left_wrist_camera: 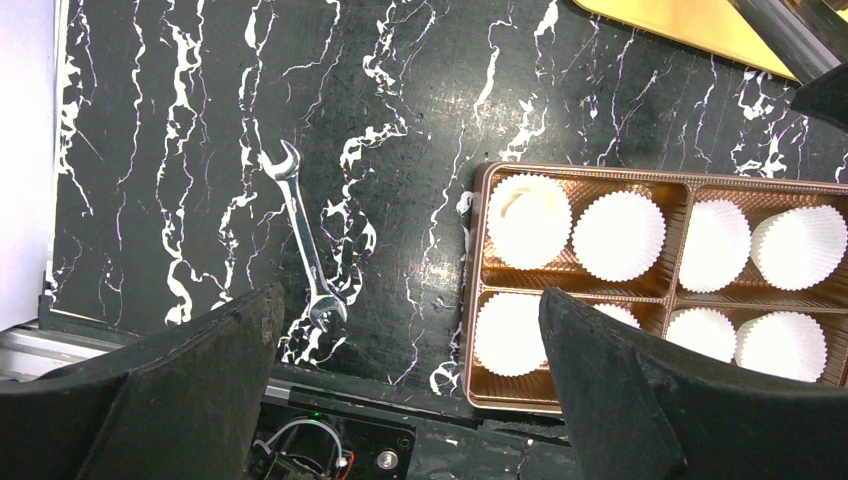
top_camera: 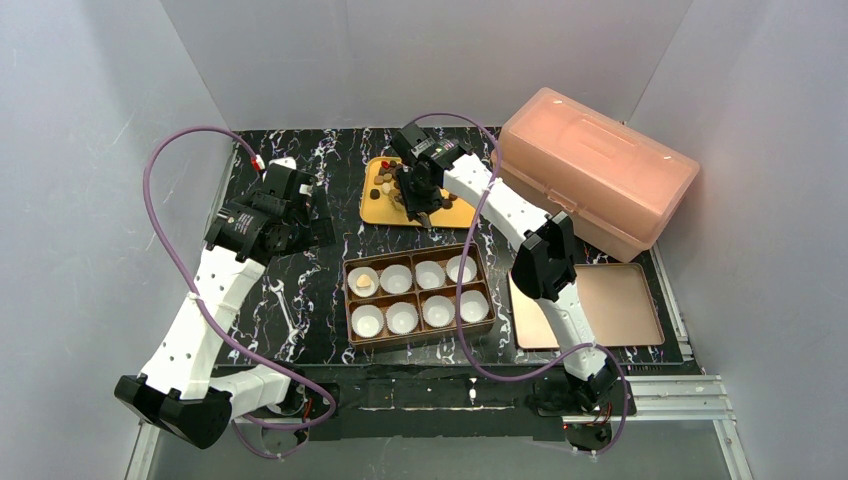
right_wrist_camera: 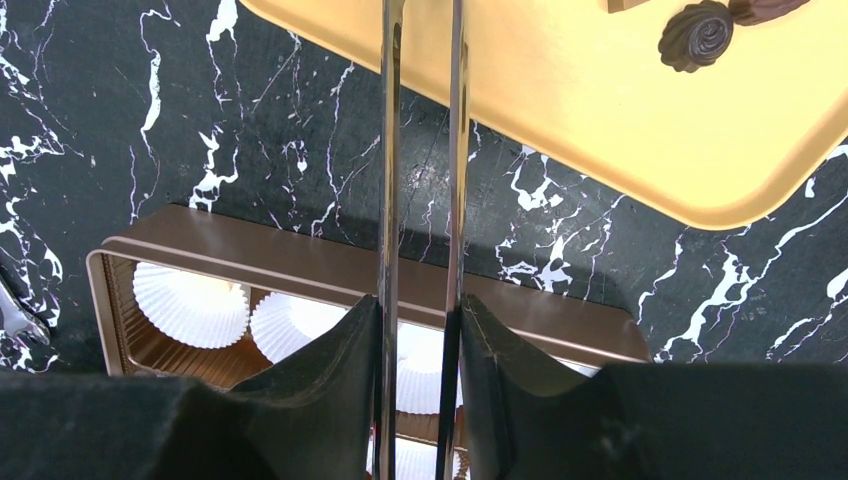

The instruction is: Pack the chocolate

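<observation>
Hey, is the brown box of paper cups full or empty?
Nearly empty: one chocolate piece sits in the back-left cup of the brown box; the other seven cups look bare.

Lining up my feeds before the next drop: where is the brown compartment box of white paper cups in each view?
Top external: brown compartment box at centre.
Left wrist: the box fills the right half, running off the right edge.
Right wrist: the box lies lower left to centre, behind the metal tongs.
Shared landmark: the flat golden tray beyond it.

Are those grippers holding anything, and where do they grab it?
Right gripper squeezes metal tongs across both arms, well behind their tips; left gripper holds nothing.
</observation>
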Robot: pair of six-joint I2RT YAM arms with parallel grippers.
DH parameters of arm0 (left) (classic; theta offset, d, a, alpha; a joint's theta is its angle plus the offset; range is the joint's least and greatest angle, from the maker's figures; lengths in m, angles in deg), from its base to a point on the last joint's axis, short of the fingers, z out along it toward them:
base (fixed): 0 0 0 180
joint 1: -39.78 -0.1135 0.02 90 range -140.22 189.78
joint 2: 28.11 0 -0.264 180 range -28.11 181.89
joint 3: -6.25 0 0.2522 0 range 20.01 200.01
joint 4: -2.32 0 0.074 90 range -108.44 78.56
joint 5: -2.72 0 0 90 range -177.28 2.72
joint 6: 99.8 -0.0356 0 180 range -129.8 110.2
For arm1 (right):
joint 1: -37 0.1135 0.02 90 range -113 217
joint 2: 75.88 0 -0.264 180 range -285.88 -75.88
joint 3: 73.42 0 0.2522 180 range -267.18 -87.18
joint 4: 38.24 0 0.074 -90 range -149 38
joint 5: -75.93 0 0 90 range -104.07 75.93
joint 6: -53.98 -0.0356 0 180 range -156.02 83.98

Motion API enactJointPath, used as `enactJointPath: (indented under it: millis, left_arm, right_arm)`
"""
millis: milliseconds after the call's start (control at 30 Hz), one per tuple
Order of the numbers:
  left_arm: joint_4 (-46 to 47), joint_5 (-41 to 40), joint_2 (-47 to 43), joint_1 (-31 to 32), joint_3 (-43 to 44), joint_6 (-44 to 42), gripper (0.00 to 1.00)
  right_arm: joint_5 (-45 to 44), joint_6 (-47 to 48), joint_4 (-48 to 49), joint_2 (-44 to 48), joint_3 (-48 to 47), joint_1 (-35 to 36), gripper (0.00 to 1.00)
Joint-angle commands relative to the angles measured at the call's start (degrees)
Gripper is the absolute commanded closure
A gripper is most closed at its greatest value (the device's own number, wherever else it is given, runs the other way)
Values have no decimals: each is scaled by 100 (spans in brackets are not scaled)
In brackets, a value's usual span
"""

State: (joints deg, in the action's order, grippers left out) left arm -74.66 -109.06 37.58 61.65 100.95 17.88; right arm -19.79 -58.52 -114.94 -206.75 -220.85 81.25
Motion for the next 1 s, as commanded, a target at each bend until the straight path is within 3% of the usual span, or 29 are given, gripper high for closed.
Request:
enactJointPath:
  millis: [0,300,700,967]
  left_arm:
    - [-106,-72,-10,-27,28,-35,1]
    - [31,-43,8,-32,-87,62,0]
    - [115,-37,54,-30,-130,27,1]
    - [127,-32,26,-30,-167,66,0]
  right_arm:
    - [-11,51,66,361,-8,-30,66]
    - [-60,84,-376,1242,17,-30,68]
    - [149,-199,-376,2976,1732,452,69]
    - [210,-442,-342,3363,2456,1088,69]
